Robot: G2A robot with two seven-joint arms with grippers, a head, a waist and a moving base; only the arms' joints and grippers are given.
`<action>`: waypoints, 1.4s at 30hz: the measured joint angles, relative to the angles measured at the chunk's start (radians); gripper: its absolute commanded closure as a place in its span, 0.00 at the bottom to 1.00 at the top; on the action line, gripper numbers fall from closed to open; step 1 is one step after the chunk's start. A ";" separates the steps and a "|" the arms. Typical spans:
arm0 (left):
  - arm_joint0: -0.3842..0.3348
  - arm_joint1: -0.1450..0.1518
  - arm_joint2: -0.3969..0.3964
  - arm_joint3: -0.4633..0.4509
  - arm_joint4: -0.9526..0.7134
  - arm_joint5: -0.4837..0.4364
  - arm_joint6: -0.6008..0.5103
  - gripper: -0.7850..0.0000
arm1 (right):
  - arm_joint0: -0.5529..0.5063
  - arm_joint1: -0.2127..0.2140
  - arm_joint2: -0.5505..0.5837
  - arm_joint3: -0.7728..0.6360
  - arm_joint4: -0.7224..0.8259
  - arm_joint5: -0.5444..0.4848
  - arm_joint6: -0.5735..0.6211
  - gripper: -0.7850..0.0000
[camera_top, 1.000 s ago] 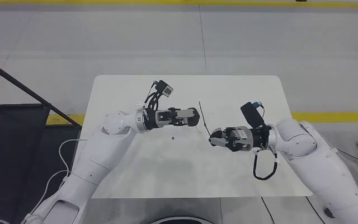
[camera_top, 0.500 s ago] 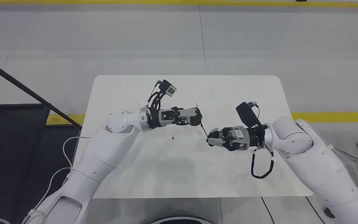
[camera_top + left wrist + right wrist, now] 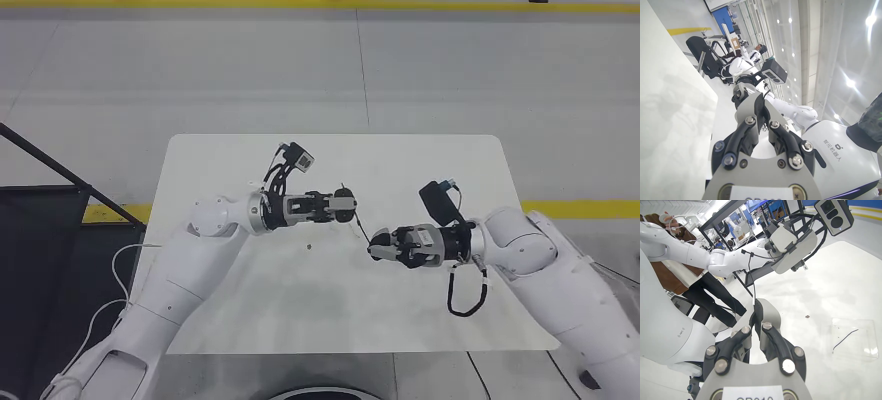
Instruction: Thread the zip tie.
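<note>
The right gripper [image 3: 375, 243], at 4 o'clock from the left gripper [image 3: 349, 206], clamps the tie [image 3: 754, 292]. Left jaws meet; whether on it, unclear.

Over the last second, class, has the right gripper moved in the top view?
Yes. The right gripper has shifted slightly toward the robot's left, nearer the dark speck on the table.
</note>
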 measured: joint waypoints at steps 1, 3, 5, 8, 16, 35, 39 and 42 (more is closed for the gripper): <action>0.000 0.000 -0.003 0.003 0.003 -0.003 0.004 1.00 | 0.001 0.000 0.001 0.001 0.000 0.000 0.000 1.00; 0.000 0.000 -0.010 0.009 0.007 -0.008 0.011 1.00 | 0.002 0.001 0.003 0.001 0.001 0.000 0.000 1.00; 0.001 0.002 -0.020 0.015 0.007 -0.012 0.015 1.00 | 0.001 0.002 0.008 -0.001 0.001 0.000 0.000 1.00; 0.005 0.004 -0.032 0.019 0.006 -0.014 0.014 1.00 | -0.003 0.005 0.016 -0.004 0.003 0.000 0.000 1.00; 0.014 0.006 -0.050 0.018 0.014 -0.017 0.017 1.00 | -0.009 0.008 0.025 -0.011 0.001 0.000 0.000 1.00; 0.028 0.008 -0.084 0.023 0.022 -0.029 0.031 1.00 | -0.019 0.014 0.045 -0.017 0.003 0.000 0.000 1.00; 0.033 0.009 -0.091 0.019 0.026 -0.032 0.036 1.00 | -0.021 0.015 0.047 -0.021 0.001 0.000 0.000 1.00; 0.037 0.010 -0.096 0.016 0.027 -0.034 0.040 1.00 | -0.023 0.016 0.049 -0.022 0.000 0.000 0.000 1.00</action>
